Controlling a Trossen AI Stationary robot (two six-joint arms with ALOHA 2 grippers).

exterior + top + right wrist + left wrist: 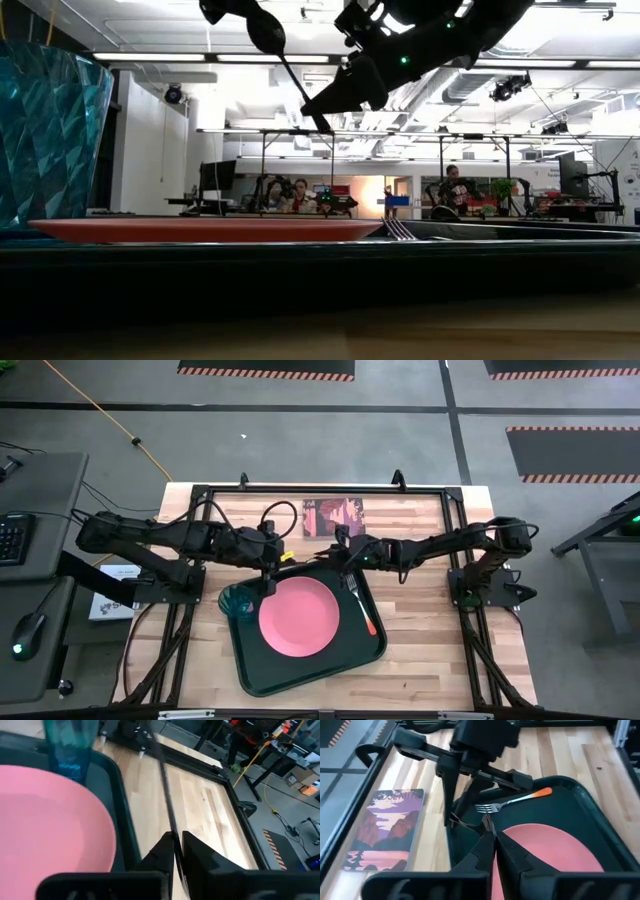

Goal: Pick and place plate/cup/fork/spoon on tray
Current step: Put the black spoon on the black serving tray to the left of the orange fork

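The dark green tray [365,655] lies at the table's middle. On it are the pink plate [300,618], the teal cup [238,600] at its left end, and the orange-handled fork [360,605] along its right side. My right gripper [335,548] is above the tray's far edge, shut on the dark spoon [268,32]. The spoon slants up in the air, bowl highest. My left gripper [268,582] is above the tray's far edge, behind the plate; its fingers [487,827] look shut. The spoon's bowl end reaches toward it. My right gripper pinches the spoon's thin handle at its lower end [172,832] between its two fingertips. The handle runs straight out ahead of the fingers. The spoon is lifted clear of the tray, tilted, with the bowl [265,30] up and toward my left arm. My left gripper has shut fingers, and I cannot tell whether they touch the spoon's bowl end.
A dark-red picture book [335,518] lies on the table's far side, behind the tray. Black frame rails [420,490] run round the wooden table top. People sit in the room beyond the table [290,190].
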